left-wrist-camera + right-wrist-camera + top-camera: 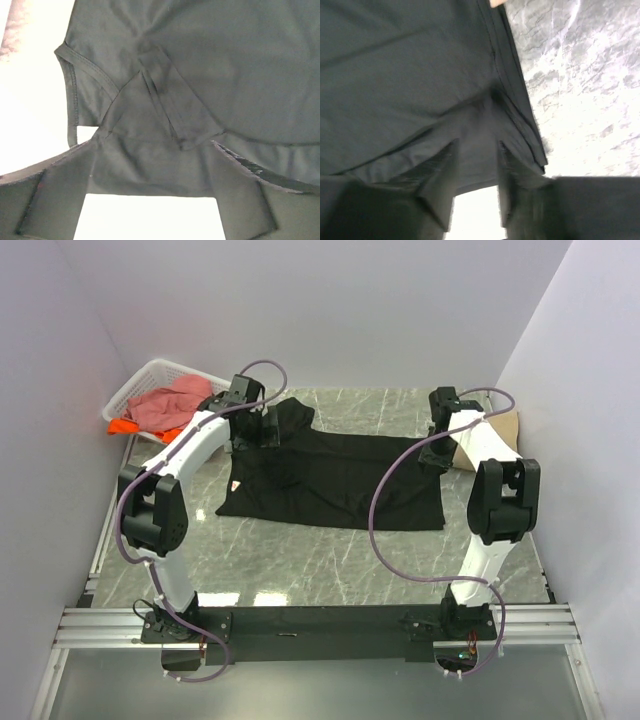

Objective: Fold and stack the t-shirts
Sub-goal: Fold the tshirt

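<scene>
Grey marble counter [330, 560]: black t-shirt [340, 480] lay spread mid-counter. Left hand [155, 147] gaped wide over its far left part, holding nothing. Right hand [477, 145] narrowly parted over right edge, gripping nothing.

Top view looks down from behind; both wrist views (very close) share the black t-shirt [330, 475].

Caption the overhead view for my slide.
A black t-shirt spread on the marble table, white basket of pink and orange shirts back left.
</scene>
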